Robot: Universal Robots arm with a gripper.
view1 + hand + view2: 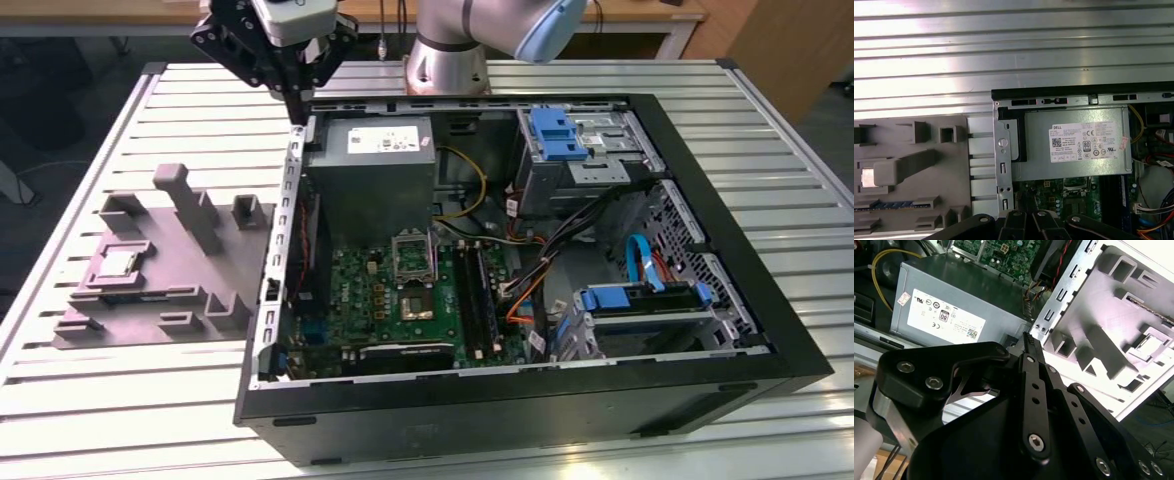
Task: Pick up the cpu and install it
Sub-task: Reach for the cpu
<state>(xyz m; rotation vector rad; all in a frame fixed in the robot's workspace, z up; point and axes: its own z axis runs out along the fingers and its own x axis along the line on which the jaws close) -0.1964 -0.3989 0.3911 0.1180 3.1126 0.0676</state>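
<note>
The cpu (118, 262) is a small pale square lying flat in a recess of the grey moulded tray (187, 300), on the exterior view's left, outside the computer case. It shows in the first wrist view as the cpu (868, 176) and in the second wrist view as the cpu (1155, 341). My gripper (295, 105) hangs above the case's back left corner, well away from the tray recess, shut with nothing in it. Its black fingers (1028, 340) point down beside the power-supply box (949, 315). The green board's metal-framed socket (411, 255) lies inside the case.
The open black case (747, 330) lies on a slatted metal table (80, 400). The grey power-supply box (380, 160) stands near the gripper. Blue drive cages (558, 130) and cable bundles (534, 270) take up the case's right half. Upright posts (187, 205) rise from the tray.
</note>
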